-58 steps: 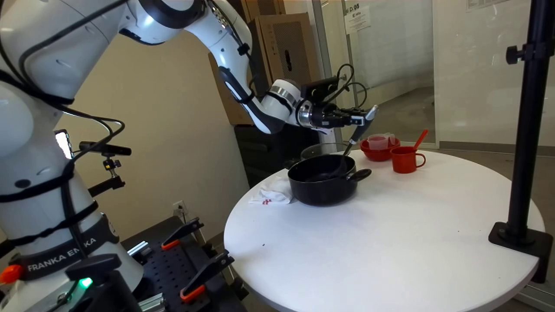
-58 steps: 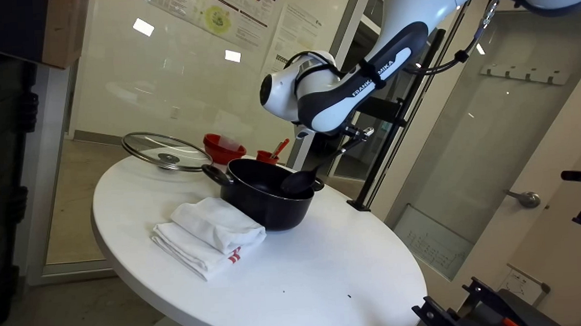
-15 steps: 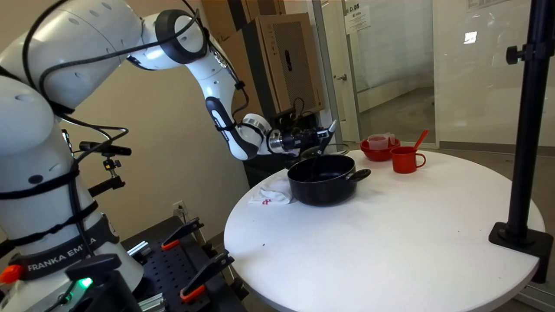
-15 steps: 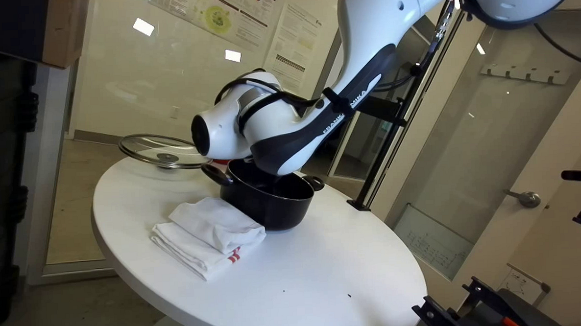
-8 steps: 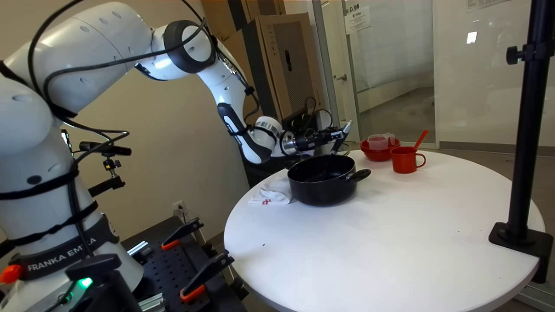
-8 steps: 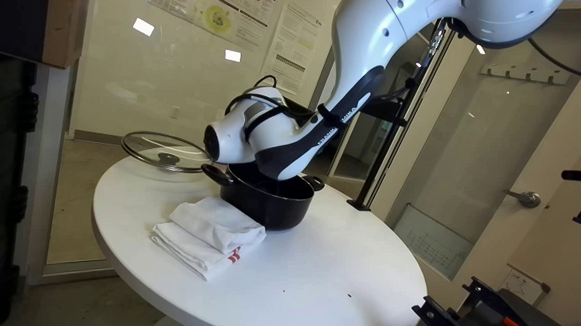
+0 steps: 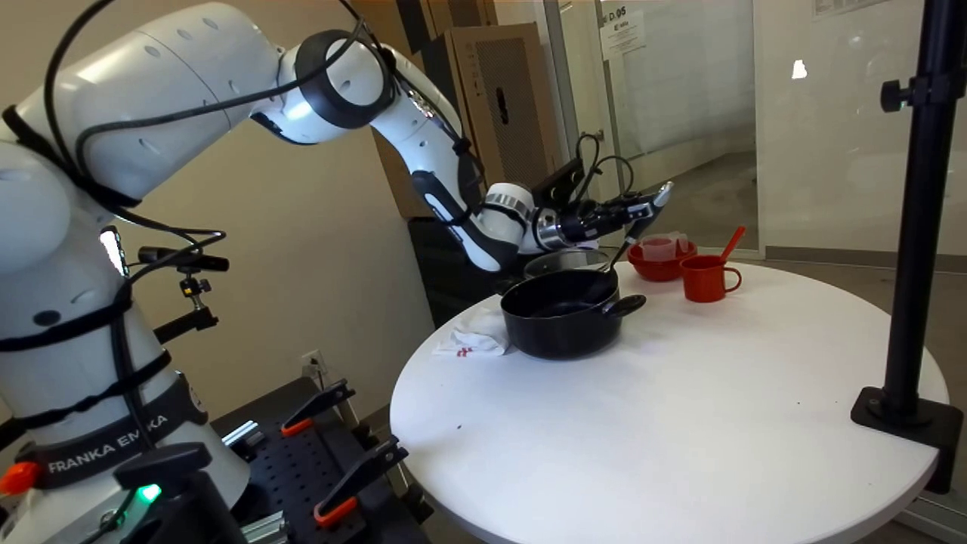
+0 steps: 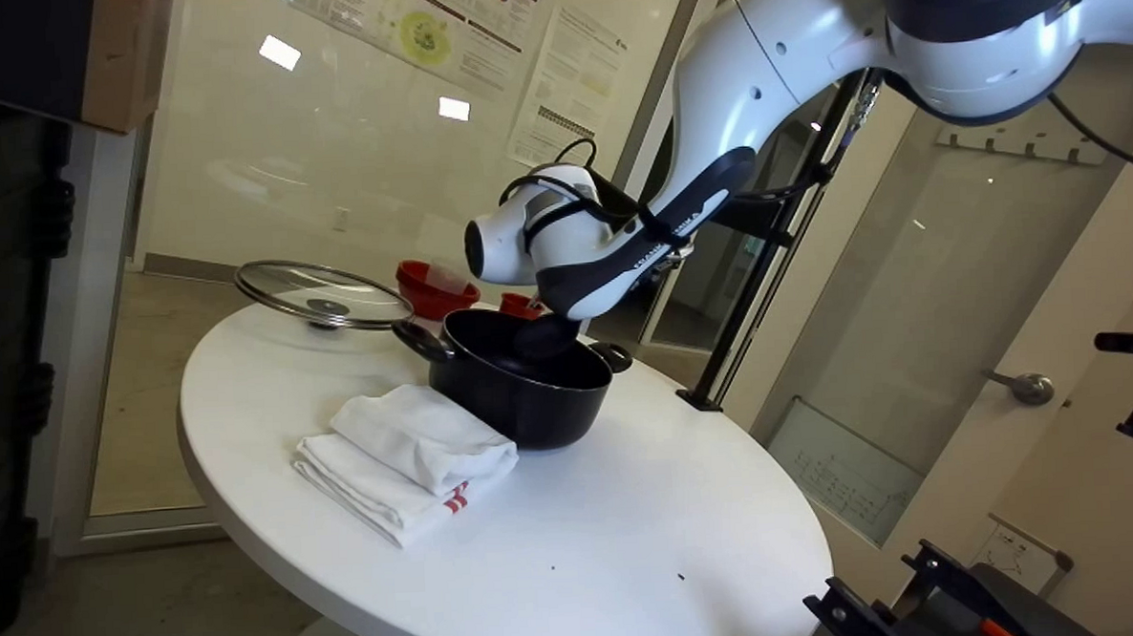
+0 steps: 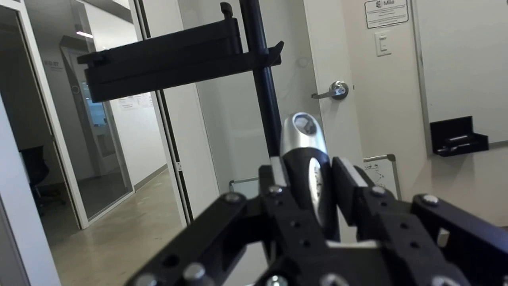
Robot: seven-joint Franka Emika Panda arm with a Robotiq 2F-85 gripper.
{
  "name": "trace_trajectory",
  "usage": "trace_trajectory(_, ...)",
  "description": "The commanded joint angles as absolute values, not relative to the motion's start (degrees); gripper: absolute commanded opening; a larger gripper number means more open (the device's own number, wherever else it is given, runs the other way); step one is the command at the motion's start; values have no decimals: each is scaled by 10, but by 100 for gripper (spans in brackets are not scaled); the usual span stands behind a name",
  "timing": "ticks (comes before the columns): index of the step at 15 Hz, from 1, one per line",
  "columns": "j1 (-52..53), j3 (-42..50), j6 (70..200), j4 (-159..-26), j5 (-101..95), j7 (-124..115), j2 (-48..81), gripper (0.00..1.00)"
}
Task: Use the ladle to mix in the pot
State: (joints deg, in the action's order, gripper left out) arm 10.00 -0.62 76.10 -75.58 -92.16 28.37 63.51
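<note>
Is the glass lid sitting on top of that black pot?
No, in an exterior view the glass lid rests on the white table, leaving the black pot uncovered.

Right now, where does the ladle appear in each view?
In an exterior view: right of centre, the ladle slants from the gripper to the opening of the pot.
In an exterior view: near centre, the ladle, bowl end showing, handle mostly behind the arm.
Wrist view: right of centre, the ladle, silver end up.
Shared landmark: the black pole.
</note>
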Motion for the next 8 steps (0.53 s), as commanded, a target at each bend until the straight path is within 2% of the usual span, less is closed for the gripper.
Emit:
trace_trajectory(1,111,-7,747,-706,-908,289,661,8)
trace_trajectory(8,151,-20,755,-713,-911,282,664,8)
